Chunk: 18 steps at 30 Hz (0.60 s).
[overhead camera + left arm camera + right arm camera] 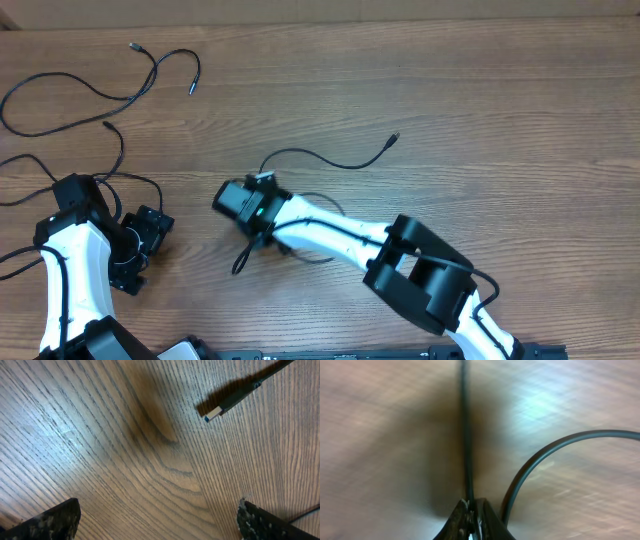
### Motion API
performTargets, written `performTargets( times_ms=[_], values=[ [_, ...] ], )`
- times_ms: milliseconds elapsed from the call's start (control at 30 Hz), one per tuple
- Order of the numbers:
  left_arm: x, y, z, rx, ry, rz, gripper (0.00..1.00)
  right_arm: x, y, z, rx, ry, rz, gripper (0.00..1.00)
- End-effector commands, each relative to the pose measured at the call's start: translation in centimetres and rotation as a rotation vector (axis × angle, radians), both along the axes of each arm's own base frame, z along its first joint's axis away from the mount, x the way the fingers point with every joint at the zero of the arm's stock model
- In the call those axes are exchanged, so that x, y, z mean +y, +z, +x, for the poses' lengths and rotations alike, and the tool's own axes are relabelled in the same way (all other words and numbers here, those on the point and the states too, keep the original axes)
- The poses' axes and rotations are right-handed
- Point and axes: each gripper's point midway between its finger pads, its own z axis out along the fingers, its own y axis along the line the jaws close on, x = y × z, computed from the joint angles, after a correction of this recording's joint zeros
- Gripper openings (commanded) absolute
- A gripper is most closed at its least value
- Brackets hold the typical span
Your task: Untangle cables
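A: Right gripper [470,510]: closed nearly all the way, pinching one thin black cable [465,435] right at the tips. Strand straight ahead across the table [480,100]. Second strand [545,452] curving in just beside the tips, not pinched.

B: And the left gripper [157,522]?

A: Spread wide, nothing between the fingers [50,520], only bare wood below. One plug [216,413], pale at the tip, lying ahead of it and apart.

B: Location of the pinch from above?

A: Mid-table, by the near end of the arcing cord [330,162]. Small loop [242,262] just under the right wrist. Other cables [90,92] at top left and beside the left arm, well apart from the pinch.

B: Risks from here?

A: Thin cord, held by the tips only, so likely to slip out under a hard pull. Neighbouring strand close enough to be snagged or dragged along, which would tighten the loop rather than free it. Cords also lying close around the left arm, so a snag there is possible on any sweep.

B: Counts?

A: Two arms, two grippers, one table. Four plug ends spotted from above. Cords: at least three, perhaps four. Crossings at top left and stretches hidden under the arms, so cannot tell exactly.
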Motion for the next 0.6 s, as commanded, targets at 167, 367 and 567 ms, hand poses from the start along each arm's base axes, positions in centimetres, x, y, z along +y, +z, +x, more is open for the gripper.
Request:
performTargets(
  times_ms=[167, 367, 567],
  values=[
    [0.1, 0.3, 0.1, -0.015, 0.018, 0.003, 1.00, -4.4, -2.8, 3.1, 0.068, -0.110, -0.051, 0.11],
    [0.1, 0.3, 0.1, -0.014, 0.018, 0.003, 0.99, -3.3, -2.7, 2.6, 0.056, 0.036, -0.059, 0.40],
    [0.1, 0.3, 0.1, -0.015, 0.018, 0.003, 1.00, -2.1, -2.9, 0.9, 0.137, 0.185, -0.018, 0.37]
  ],
)
